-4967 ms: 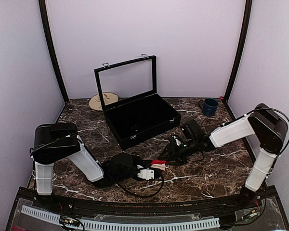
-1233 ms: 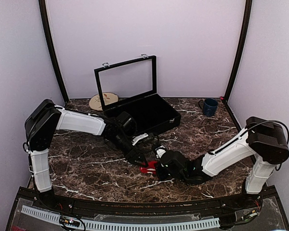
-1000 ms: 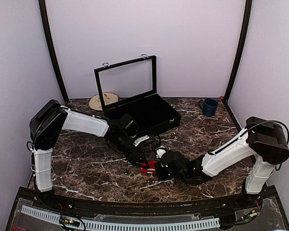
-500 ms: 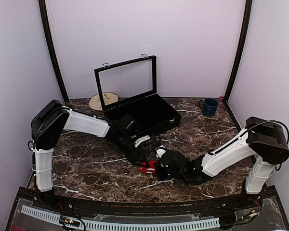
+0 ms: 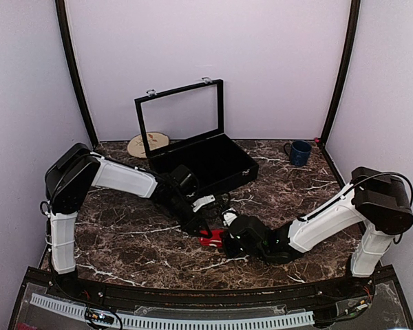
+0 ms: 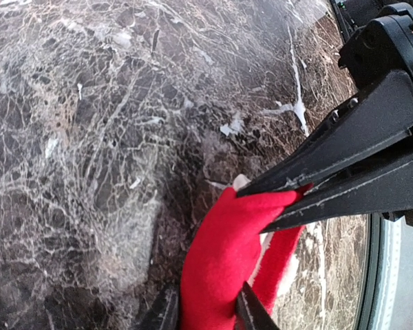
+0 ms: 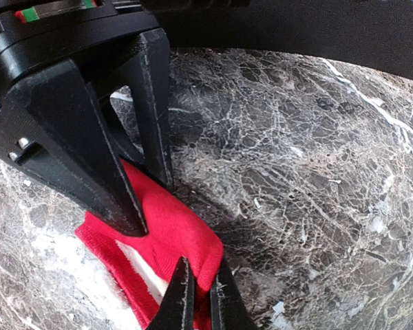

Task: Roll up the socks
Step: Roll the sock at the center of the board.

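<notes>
Near the front middle of the dark brown marble-patterned worktop (image 5: 117, 240), the soft bright-red fabric socks (image 5: 210, 239) with cream-white ribbed cuffs lie bunched low between the two arms. The right gripper (image 7: 201, 299) has its black fingers close together, pinching a fold of the red fabric. The left gripper (image 6: 208, 315) reaches in from the opposite side, closing on the socks with red cloth filling the gap between its fingers, just beside the right one. Well behind them stands a black rectangular case (image 5: 213, 187), its glass-paned lid upright. A round wooden disc (image 5: 142, 146) lies left of the case by the back wall, and a dark blue mug (image 5: 300, 152) sits at the far right
</notes>
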### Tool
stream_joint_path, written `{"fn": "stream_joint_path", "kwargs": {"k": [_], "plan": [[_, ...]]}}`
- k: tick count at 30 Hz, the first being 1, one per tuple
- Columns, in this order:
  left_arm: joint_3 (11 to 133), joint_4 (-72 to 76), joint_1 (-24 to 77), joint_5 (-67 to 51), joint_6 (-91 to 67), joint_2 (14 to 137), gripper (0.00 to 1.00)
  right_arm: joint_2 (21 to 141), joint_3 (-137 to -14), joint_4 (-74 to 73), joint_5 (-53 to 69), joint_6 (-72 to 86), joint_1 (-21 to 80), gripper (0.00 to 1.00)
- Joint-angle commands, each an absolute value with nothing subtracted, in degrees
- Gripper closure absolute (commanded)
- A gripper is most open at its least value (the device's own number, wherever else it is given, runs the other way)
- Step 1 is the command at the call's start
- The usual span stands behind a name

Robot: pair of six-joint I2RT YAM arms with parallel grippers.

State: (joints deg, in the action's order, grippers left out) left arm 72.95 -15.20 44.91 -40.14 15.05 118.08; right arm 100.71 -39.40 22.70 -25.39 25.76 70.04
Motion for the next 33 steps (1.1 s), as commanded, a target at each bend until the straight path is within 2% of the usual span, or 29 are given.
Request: {"fn": "stream_joint_path", "kwargs": {"k": [1, 10, 19, 28, 33], "plan": [[70.56, -13.61, 45.00, -37.23, 17.66, 117.93, 0.75, 99.85, -38.60, 22.49, -25.13, 25.82, 70.66, 1.00], [65.66, -7.98, 45.09, -33.93, 20.51, 115.24, 0.82, 98.30, -37.42, 19.50, -24.53, 28.88, 70.66, 1.00], [54.66, 6.71, 46.55, -29.00, 22.53, 109.65, 0.87, 95.78, -36.58, 15.62, -22.82, 33.39, 70.66, 0.84], [49.64, 14.23, 51.93, -18.21, 25.94, 107.32, 0.88, 92.90, -34.11, 14.74, -20.64, 41.22, 70.44, 0.60], [47.56, 16.40, 54.66, -12.24, 28.98, 106.43, 0.88, 87.11, -31.60, 13.15, -20.22, 45.60, 70.48, 0.56]]}}
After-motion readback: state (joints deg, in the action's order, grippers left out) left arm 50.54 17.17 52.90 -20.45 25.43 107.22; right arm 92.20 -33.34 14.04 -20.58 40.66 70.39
